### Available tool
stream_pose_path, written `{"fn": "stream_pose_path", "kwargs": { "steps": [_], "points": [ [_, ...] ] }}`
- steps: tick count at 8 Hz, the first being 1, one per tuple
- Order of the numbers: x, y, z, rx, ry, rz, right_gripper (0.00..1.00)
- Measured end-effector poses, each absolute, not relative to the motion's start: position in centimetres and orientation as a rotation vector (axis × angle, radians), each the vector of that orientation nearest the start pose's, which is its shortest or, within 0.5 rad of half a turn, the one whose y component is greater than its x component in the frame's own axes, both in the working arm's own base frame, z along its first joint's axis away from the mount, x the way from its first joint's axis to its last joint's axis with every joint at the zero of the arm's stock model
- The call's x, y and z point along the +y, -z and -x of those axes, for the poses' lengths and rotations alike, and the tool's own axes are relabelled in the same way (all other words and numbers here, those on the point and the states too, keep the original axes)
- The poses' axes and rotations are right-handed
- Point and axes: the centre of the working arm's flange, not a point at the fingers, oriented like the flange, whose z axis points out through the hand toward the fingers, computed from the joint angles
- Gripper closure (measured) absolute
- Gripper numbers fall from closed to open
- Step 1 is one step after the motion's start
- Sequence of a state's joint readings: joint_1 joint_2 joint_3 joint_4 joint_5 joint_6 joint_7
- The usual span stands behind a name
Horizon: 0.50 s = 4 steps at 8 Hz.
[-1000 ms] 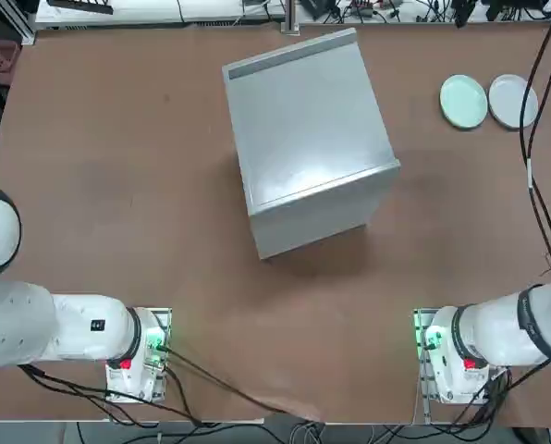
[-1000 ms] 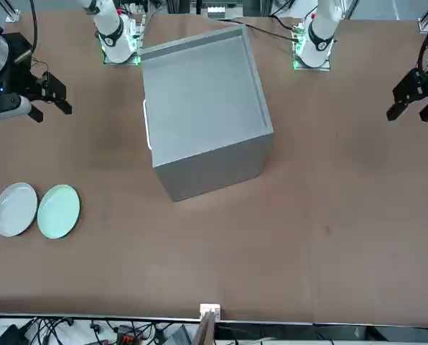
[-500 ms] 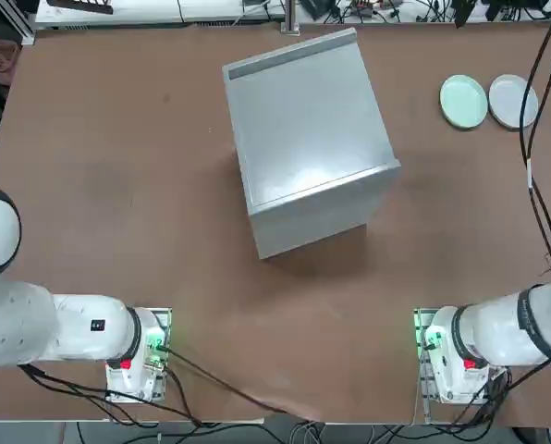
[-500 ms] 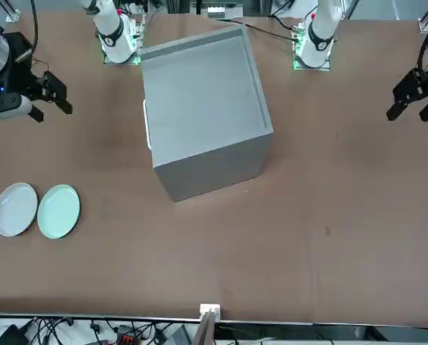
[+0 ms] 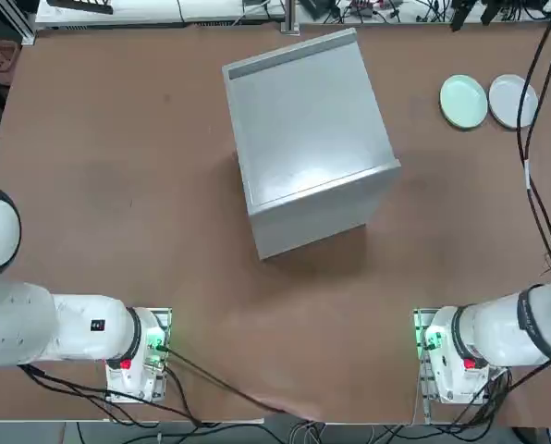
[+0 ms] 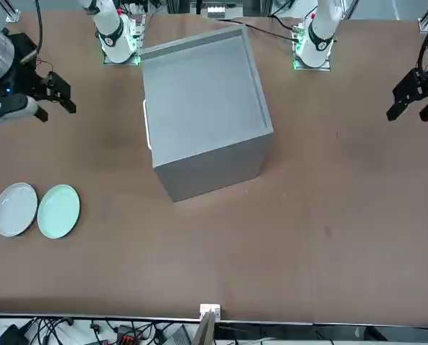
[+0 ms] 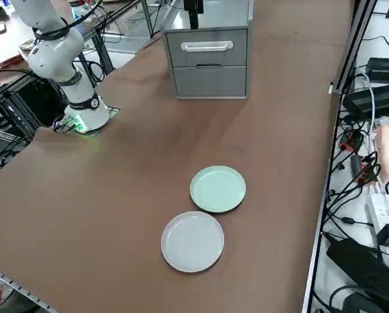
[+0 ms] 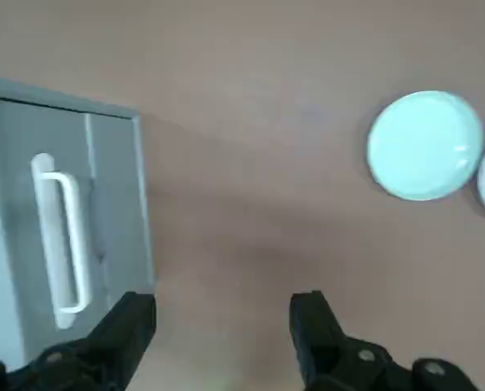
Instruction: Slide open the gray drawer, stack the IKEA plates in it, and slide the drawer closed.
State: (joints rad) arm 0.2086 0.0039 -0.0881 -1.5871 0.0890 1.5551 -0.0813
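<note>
Gray cabinet (image 5: pixel 305 139) sits near the middle of the brown tabletop (image 5: pixel 118 185), turned at a slant to the table edges. Its front face points toward the robot's right side; the right side view looks almost straight at it. The gray drawer (image 7: pixel 207 47) is the upper panel on that face, fully pushed in, flush with the panel below it. White bar handle (image 7: pixel 207 45) runs lengthwise along the drawer front, parallel to the tabletop (in the wrist view it shows as a pale bar, (image 8: pixel 59 240)).

IKEA plates: the mint green plate (image 5: pixel 464 101) and the white-gray plate (image 5: pixel 512 100) lie flat on the tabletop at the far right corner from the robot, side by side with rims touching or nearly so, green one nearer the cabinet. Both are well apart from the cabinet and not stacked. They show clearly from the side: green (image 7: pixel 217 189), white-gray (image 7: pixel 192 240).

Right gripper (image 6: pixel 52 97) hangs above the tabletop on the robot's right side, between cabinet and plates, clear of both. Fingers (image 8: pixel 133 330) are spread apart with nothing between them; bare tabletop shows in the gap.
</note>
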Motion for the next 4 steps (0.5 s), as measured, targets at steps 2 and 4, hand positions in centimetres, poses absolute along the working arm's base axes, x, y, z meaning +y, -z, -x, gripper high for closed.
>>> {"fn": "stream_pose_path", "kwargs": {
  "steps": [2, 4],
  "points": [
    [8.4, -60.0, -55.0, -0.291, -0.1, 2.957, 0.0],
    [8.9, -58.2, -55.3, -0.263, -0.12, 2.889, 0.0]
  ]
}}
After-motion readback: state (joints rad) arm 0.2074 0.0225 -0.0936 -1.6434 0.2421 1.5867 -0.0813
